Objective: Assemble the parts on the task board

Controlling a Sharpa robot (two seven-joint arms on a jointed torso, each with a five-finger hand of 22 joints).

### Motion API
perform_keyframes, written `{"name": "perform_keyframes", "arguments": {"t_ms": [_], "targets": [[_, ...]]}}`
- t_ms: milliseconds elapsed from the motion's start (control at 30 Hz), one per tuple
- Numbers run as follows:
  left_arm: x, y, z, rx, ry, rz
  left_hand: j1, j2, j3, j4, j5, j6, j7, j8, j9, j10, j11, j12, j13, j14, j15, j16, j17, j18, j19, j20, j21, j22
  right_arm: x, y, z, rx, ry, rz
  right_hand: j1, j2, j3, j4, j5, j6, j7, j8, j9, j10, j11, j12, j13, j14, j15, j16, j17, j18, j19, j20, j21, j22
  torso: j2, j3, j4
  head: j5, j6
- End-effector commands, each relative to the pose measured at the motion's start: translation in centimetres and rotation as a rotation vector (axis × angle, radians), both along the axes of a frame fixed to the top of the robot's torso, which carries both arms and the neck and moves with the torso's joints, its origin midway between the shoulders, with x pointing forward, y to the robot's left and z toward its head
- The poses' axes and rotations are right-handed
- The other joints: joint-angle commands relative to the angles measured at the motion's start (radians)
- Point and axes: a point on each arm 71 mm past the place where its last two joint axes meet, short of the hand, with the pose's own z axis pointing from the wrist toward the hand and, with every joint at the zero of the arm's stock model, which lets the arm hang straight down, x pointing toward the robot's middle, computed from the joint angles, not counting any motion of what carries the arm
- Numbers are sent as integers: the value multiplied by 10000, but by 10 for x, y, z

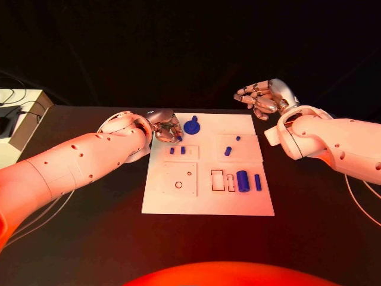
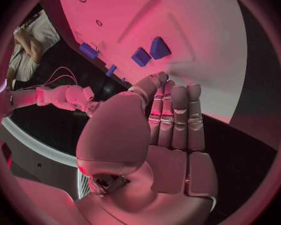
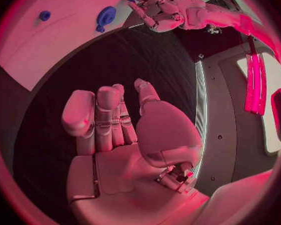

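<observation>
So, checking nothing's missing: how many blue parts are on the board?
7: round one by the left hand, two pegs below it, two small ones mid-right, cylinder and rod lower right. More may be hidden.

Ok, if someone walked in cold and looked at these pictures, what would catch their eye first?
Most likely the white task board in the middle of the black table, dotted with small blue parts. Next, the left hand poised over the board's far left corner beside a round blue part, its fingers curled nearly shut. The right hand hangs off the board past its far right corner, holding nothing.
</observation>
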Motion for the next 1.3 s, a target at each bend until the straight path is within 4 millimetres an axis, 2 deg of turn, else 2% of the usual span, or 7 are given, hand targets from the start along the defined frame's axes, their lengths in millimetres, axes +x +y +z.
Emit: {"name": "perform_keyframes", "arguments": {"t_ms": [33,333,467,700,867,1033,1300], "targets": [[-1,-2,-4,257,278,-95,64,-77,-35,34,-4,-10,47,35,15,-61,4,47,5,2,9,-60,17,54,91,8,-38,19,0,1,1,-67,-88,141,-35,40,24,1,23,37,2,-1,-9,12,-53,26,10,56,12,-46,7,97,703,-80,42,1031,1,-3,2,-9,-8],[-1,-2,-5,298,235,-97,27,-119,-155,68,-12,-78,24,30,11,-95,2,46,5,-3,16,-30,45,34,114,14,-89,9,0,1,1,-69,-88,140,-35,40,24,1,23,37,2,-1,-9,12,-53,26,10,56,12,-46,7,97,703,-80,42,1031,3,3,-5,-19,-16],[-1,-2,-5,260,167,-82,43,-149,-194,84,-8,-464,-47,27,-2,-88,-36,62,9,-10,-6,-18,56,19,134,6,-121,-3,0,1,1,-70,-87,138,-35,40,24,1,23,37,2,-1,-9,12,-53,26,10,56,12,-46,7,97,703,-80,42,1031,3,-2,-3,-28,-14],[-1,-1,-4,183,75,-53,62,-174,-199,112,-6,-587,-40,29,2,-128,-24,67,11,-23,1,-12,63,2,151,-6,-153,-5,0,1,1,-71,-87,139,-35,40,24,1,23,37,2,-1,-9,12,-53,26,10,56,12,-46,7,97,703,-80,42,1031,3,7,2,-35,-23],[-1,-2,-3,137,21,-19,76,-192,-190,121,-5,-666,-37,25,0,-131,-22,66,12,-27,1,-15,63,-3,157,-11,-164,-1,0,1,1,-72,-86,147,-35,40,24,1,23,37,2,-1,-9,12,-53,26,10,56,12,-46,7,97,703,-80,42,1031,2,3,0,-37,-23],[-1,-1,-3,93,5,28,57,-253,-116,139,21,-1026,-68,29,-8,-213,-1,67,11,-26,15,-7,65,-3,174,-10,-172,9,0,1,1,-75,-68,162,-18,52,54,-20,175,42,4,-8,-15,23,-58,23,18,60,9,-62,23,96,702,-82,47,1021,2,-2,3,-36,-42],[-1,-1,-2,3,-27,48,30,-320,-35,177,13,-1088,-65,24,-10,-208,-2,69,13,-31,17,-8,60,-1,187,-6,-199,18,0,1,0,-77,-58,174,-25,48,54,-21,194,45,2,-8,-16,21,-59,21,18,64,9,-60,24,95,704,-83,58,1023,0,-6,8,-33,-64]]}}
